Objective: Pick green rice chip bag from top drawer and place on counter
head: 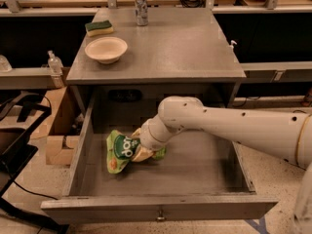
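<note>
Camera view: the tool (138,149) sits low in the open top drawer (161,209), left of its middle, touching the crumpled green rice chip bag (119,150) on the drawer floor. The tool has hold of the bag. The bag's middle is partly hidden.

Smooth plastic claw (142,152) in the matt wooden drawer (195,204) pinches the glossy green bag (118,151).
</note>
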Controlling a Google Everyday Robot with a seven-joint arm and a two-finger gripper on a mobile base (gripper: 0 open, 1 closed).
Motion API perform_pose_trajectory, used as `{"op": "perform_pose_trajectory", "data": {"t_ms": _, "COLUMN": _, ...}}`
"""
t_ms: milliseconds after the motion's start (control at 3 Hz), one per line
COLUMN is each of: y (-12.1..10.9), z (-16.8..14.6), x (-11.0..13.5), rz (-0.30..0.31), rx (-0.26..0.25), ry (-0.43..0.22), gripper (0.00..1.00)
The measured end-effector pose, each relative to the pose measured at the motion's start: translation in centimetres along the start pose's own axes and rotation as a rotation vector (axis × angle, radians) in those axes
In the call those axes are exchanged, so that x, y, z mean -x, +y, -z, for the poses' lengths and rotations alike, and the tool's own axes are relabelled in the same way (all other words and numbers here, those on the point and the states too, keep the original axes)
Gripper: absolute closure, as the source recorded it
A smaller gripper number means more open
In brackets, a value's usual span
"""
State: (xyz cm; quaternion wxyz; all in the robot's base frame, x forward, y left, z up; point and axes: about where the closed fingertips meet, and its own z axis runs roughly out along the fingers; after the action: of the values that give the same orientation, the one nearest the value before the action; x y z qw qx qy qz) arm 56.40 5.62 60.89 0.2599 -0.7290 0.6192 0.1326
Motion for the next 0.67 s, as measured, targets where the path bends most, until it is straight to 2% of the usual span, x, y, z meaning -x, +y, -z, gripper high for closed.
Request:
{"op": "perform_pose_trajectory", "data": {"t_ms": 333, "y": -0.7, "z": 2.8, "x": 1.4, "rz": 0.050, "rx": -0.011, "ry": -0.034, "gripper": 1.00}}
{"op": "perform_pose_trajectory", "data": {"t_ms": 667, "y": -1.3, "z": 11.2, "x": 4.0, "rz": 0.069, "rx": -0.034, "ry": -0.043, "gripper": 1.00}}
